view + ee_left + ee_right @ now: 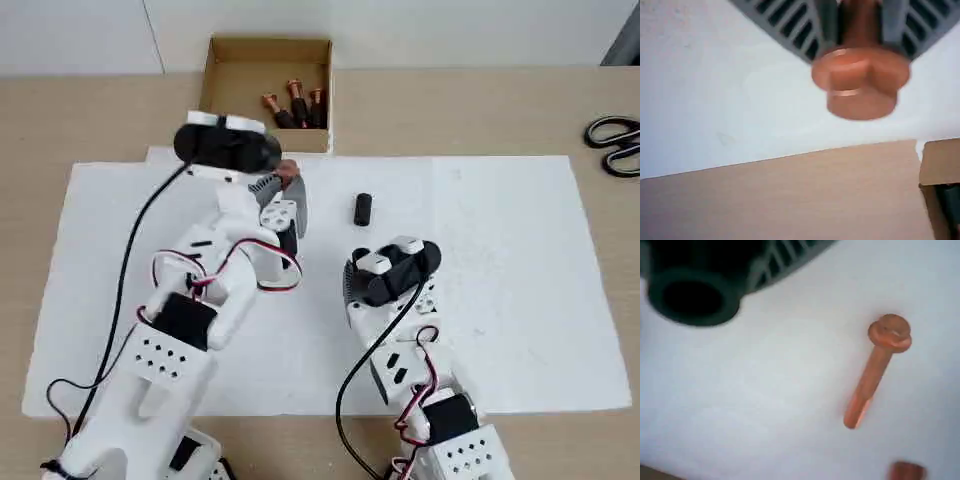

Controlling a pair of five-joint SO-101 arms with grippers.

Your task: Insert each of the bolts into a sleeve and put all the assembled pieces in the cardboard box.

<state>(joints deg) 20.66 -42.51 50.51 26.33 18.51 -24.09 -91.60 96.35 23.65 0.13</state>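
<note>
3 assembled pieces (295,105) already lie in the cardboard box (225,100), so the job looks well past its middle. At least 2 pairs seem to be left. The left end effector (287,180) is clamped on a copper held bolt (860,82), head outward, above the white paper (500,250) just short of the box. The right end effector (350,282) sits nearer the counter (60,120) front edge, its arm folded low, and appears closed around a black held sleeve (690,297), open bore showing. A loose sleeve (363,209) lies on the paper between the 2 arms, and a loose bolt (875,375) lies flat nearby. Neither is joined or boxed yet.
</note>
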